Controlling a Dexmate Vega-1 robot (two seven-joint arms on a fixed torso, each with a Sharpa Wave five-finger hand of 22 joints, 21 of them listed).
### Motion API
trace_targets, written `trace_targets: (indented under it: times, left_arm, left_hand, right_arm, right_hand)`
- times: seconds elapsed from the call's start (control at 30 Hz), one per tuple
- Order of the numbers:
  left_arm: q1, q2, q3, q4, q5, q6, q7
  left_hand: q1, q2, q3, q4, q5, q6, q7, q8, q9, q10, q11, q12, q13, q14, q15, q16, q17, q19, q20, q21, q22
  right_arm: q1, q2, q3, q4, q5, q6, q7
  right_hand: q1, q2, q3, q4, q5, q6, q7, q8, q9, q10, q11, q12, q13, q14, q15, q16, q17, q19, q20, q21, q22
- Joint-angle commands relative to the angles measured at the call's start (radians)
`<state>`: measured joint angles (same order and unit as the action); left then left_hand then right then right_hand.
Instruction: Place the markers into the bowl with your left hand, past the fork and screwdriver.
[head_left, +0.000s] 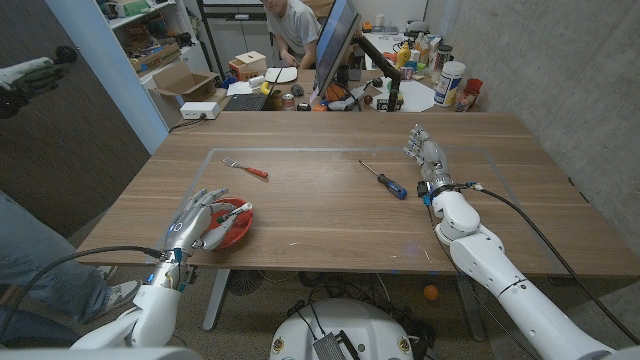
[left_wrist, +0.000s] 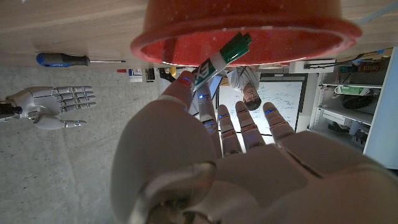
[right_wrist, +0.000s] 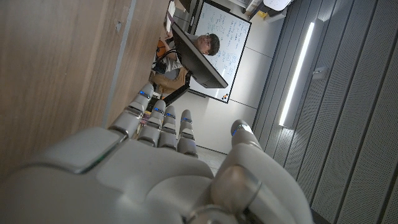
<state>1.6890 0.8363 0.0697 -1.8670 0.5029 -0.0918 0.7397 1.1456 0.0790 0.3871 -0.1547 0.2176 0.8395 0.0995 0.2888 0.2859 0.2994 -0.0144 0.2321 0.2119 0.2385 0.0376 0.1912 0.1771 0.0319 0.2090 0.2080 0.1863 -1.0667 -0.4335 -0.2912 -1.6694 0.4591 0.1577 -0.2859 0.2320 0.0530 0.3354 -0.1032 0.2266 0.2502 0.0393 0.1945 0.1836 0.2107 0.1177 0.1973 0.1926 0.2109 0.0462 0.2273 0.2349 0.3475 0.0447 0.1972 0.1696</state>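
- Red plastic bowl (head_left: 236, 222) sits near the table's front edge on the robot's left, on the wooden table (head_left: 330, 215).
- Left hand (head_left: 193, 224) is at the bowl's near-left side, fingers extended over the rim.
- Green-and-white marker (left_wrist: 219, 58) is pinched between thumb and one finger (left_wrist: 185, 87) of the left hand in the left wrist view, green cap poking over the bowl's rim (left_wrist: 249, 43); remaining fingers are spread and straight.
- Whether any other marker lies in the bowl is unclear.
- Small fork with a red handle (head_left: 246, 168) lies beyond the bowl, toward the table's middle-left.
- Blue-handled screwdriver (head_left: 385, 180) lies right of centre, well apart from the fork, tilted with its handle toward the robot.
- Right hand (head_left: 427, 153) is on the table's right side just beyond the screwdriver, fingers extended and apart, holding nothing.
- Person (head_left: 292, 28) sits behind the table at a cluttered desk.
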Motion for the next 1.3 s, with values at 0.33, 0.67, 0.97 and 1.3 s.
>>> trace_targets:
  times: [0.33,0.67,0.97,1.3]
  left_arm:
    - [-0.008,0.02,0.007,0.015,-0.138,-0.061,-0.067]
    - [-0.006,0.032,-0.004,0.018,-0.157,-0.075,-0.097]
    - [-0.007,0.029,-0.013,0.013,-0.159,-0.075,-0.1]
    - [-0.027,0.025,-0.026,-0.011,-0.166,-0.062,-0.126]
  left_hand:
    - [-0.054,-0.015,-0.034,0.017,-0.013,-0.057,-0.058,-0.054,-0.007,-0.023,0.022,-0.01,0.004,-0.046,0.024,-0.006,0.007,-0.004,0.007,-0.001,0.001]
    - [-0.156,-0.036,-0.072,0.044,-0.033,-0.184,-0.063,-0.105,-0.029,-0.08,0.054,-0.022,0.006,-0.1,0.058,-0.007,0.012,-0.041,0.009,-0.011,0.002]
    - [-0.177,-0.039,-0.078,0.05,-0.037,-0.195,-0.064,-0.105,-0.033,-0.089,0.058,-0.023,0.007,-0.104,0.061,-0.004,0.013,-0.049,0.009,-0.012,0.002]
    - [-0.195,-0.038,-0.08,0.054,-0.038,-0.187,-0.069,-0.097,-0.037,-0.078,0.054,-0.015,0.007,-0.09,0.056,0.003,0.014,-0.052,0.008,-0.01,0.003]
  right_arm:
    - [0.015,0.0,-0.006,0.001,-0.002,-0.013,0.004]
    - [0.019,0.006,-0.008,0.015,-0.001,-0.009,0.007]
    - [0.03,0.011,-0.012,0.026,-0.002,-0.009,0.012]
    - [0.029,0.016,-0.013,0.03,-0.002,-0.005,0.011]
  right_hand:
    - [-0.012,0.0,0.003,-0.006,0.0,0.006,0.001,0.002,0.004,0.008,-0.002,0.002,0.004,0.008,0.001,0.004,0.003,0.01,-0.001,0.001,0.005]
    - [-0.012,0.001,0.003,-0.006,0.0,0.008,0.001,0.003,0.004,0.009,-0.003,0.003,0.004,0.009,0.0,0.004,0.003,0.011,-0.001,0.002,0.005]
    - [-0.011,0.001,0.004,-0.008,0.0,0.009,0.001,0.003,0.004,0.01,-0.002,0.003,0.004,0.009,-0.001,0.004,0.003,0.011,0.0,0.001,0.005]
    - [-0.012,0.002,0.003,-0.007,-0.001,0.009,0.001,0.003,0.004,0.01,-0.002,0.003,0.004,0.01,0.001,0.004,0.004,0.011,0.001,0.001,0.005]
